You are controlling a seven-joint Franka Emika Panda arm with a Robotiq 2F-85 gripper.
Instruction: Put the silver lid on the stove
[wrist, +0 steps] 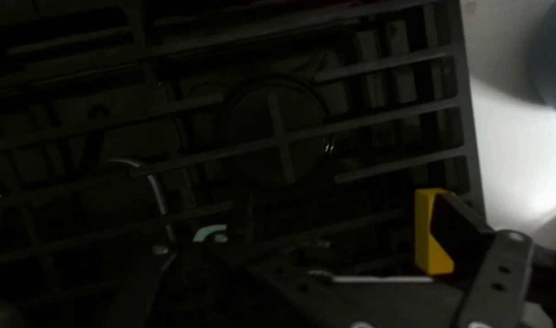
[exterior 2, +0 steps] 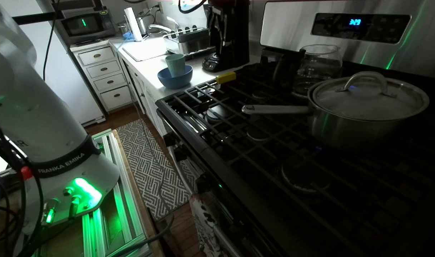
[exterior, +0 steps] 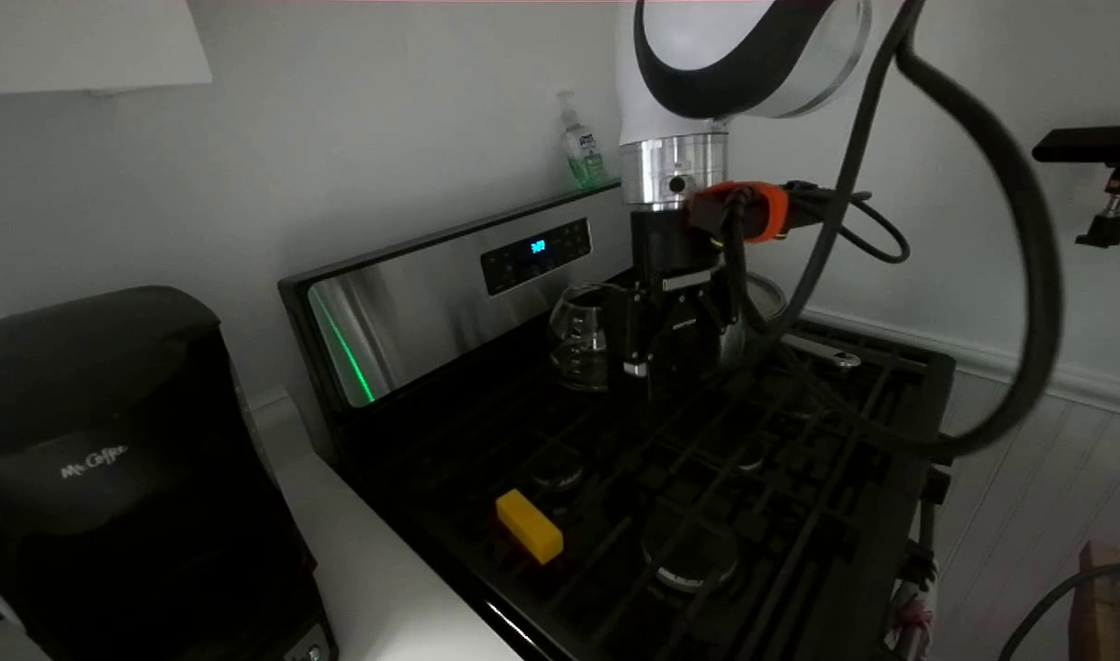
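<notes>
The silver lid (exterior 2: 370,101) is round and shiny, with an arched metal handle. It sits on the silver pot (exterior 2: 342,132), slightly overhanging its far side. The pot stands on the black grates of the stove (exterior 2: 253,157), whose back panel has a blue display. In an exterior view, my gripper (exterior: 681,363) points down above the stove and hides most of the pot and lid; part of the lid's rim (exterior: 773,292) shows behind it. In the wrist view, my gripper (wrist: 346,221) is open, with its fingers wide apart and nothing held. The lid is not clearly visible there.
A glass carafe (exterior 2: 319,66) stands beside the pot near the back panel. A yellow block (exterior: 530,526) lies at the stove's coffee-maker side. The coffee maker (exterior: 128,477) and a blue bowl (exterior 2: 175,80) with a cup stand on the counter. The pot's handle (exterior 2: 274,109) sticks out.
</notes>
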